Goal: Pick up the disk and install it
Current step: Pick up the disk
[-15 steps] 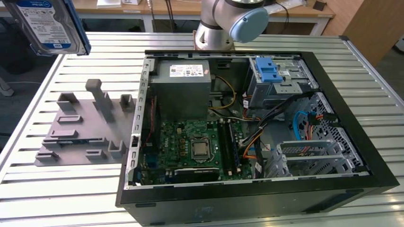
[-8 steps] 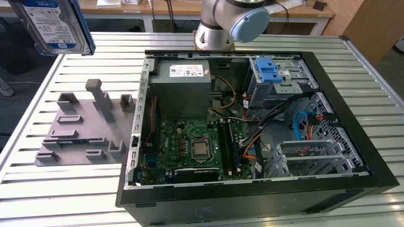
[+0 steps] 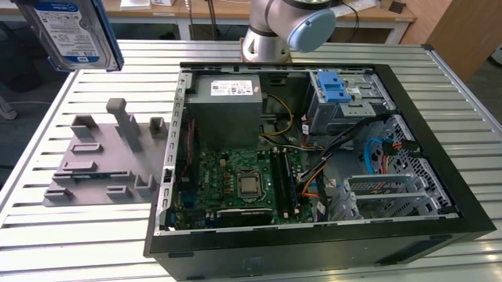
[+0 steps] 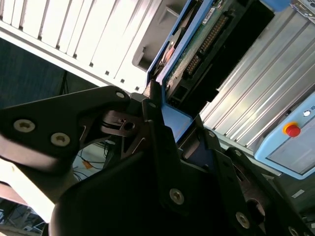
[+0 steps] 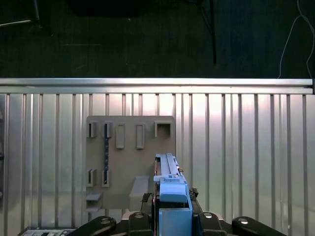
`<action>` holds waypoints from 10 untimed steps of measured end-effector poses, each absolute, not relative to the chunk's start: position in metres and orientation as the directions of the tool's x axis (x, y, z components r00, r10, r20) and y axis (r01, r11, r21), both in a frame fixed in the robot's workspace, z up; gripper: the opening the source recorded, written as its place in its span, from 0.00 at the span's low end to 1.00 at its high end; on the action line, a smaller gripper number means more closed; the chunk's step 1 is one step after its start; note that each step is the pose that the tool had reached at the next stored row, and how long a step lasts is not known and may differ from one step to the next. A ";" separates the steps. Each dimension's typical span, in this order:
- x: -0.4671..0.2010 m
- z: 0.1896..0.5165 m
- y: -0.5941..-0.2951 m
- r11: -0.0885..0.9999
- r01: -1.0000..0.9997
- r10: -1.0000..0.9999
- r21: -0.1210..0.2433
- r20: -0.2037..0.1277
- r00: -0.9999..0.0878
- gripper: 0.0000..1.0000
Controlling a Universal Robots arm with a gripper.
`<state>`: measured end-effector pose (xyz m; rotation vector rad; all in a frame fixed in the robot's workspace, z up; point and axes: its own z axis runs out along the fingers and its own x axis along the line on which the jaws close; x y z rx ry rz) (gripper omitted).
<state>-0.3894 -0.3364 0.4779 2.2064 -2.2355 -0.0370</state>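
The disk (image 3: 70,32), silver with a blue-and-white label and blue rails, hangs in the air at the exterior view's upper left, above the slatted table and the grey fixture plate (image 3: 102,158). In the first wrist view the disk (image 5: 170,189) is edge-on, standing up from my gripper (image 5: 170,223) over the fixture plate (image 5: 130,157). In the second wrist view my gripper (image 4: 179,135) is shut on the disk (image 4: 197,44), its black fingers (image 4: 155,132) clamped on either side of the blue rail, with the green circuit-board side showing.
An open computer case (image 3: 439,194) lies on the table at the exterior view's right. It holds a grey metal box with a white sticker (image 3: 223,111) and a grey cage with a blue latch (image 3: 337,94). The arm's base (image 3: 271,32) stands behind the case.
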 end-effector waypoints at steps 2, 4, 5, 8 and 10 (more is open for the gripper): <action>-0.385 0.478 -0.338 0.013 -1.000 -1.000 0.018 -0.016 -0.013 0.36; -0.382 0.478 -0.341 0.013 -1.000 -1.000 0.018 -0.016 -0.013 0.36; -0.381 0.478 -0.342 0.013 -1.000 -1.000 0.018 -0.016 -0.013 0.36; -0.376 0.478 -0.344 0.013 -1.000 -1.000 0.019 -0.016 -0.013 0.36; -0.372 0.478 -0.345 0.013 -1.000 -1.000 0.019 -0.016 -0.013 0.36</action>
